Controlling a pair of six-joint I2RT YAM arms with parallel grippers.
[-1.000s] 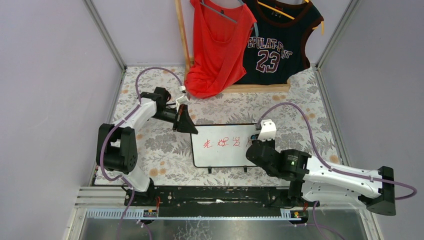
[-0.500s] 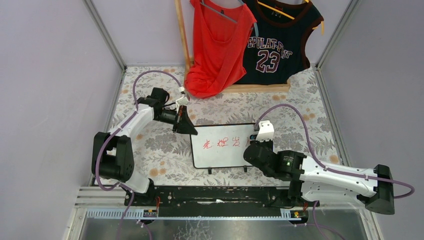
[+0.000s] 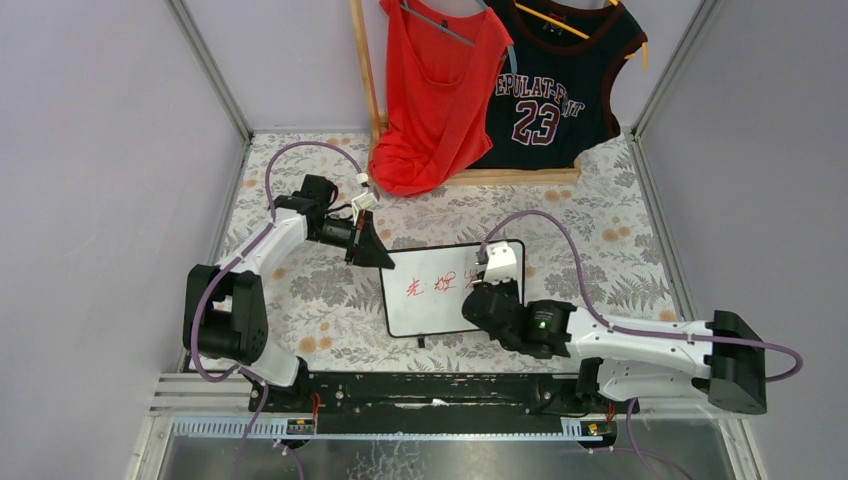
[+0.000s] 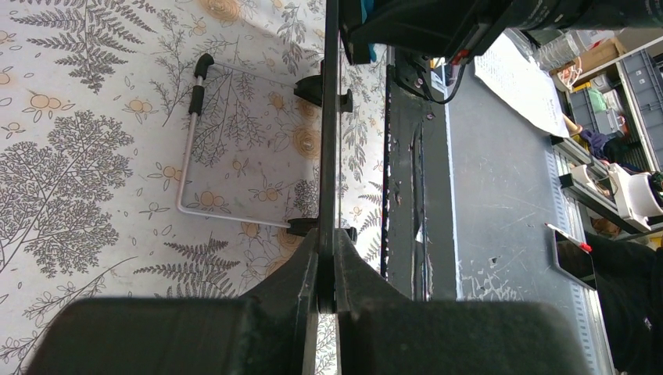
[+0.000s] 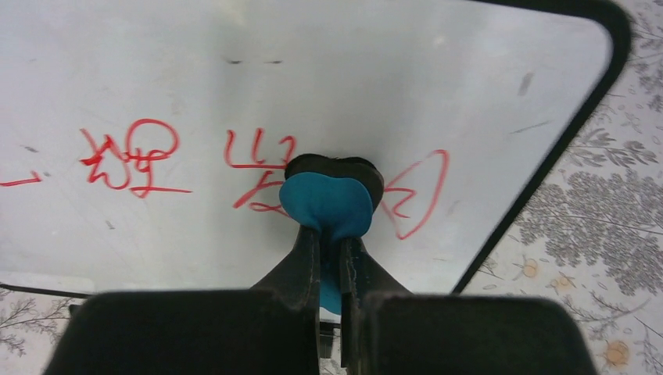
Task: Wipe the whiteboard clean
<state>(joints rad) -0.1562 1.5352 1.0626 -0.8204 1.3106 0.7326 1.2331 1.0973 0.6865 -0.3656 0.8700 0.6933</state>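
Note:
The whiteboard stands tilted on the floral cloth, with red characters on its face. My left gripper is shut on the board's top left corner; in the left wrist view the board shows edge-on between the fingers. My right gripper is shut on a blue eraser pressed against the board face. Red strokes lie to the left of the eraser, and one lies to its right.
A red top and a black "23" jersey hang on a wooden rack at the back. The board's wire stand rests on the cloth behind it. A black rail runs along the near edge. Grey walls close both sides.
My right gripper has slid left across the board with the eraser, from the right edge toward the middle. My left arm shifted slightly and still holds the corner.

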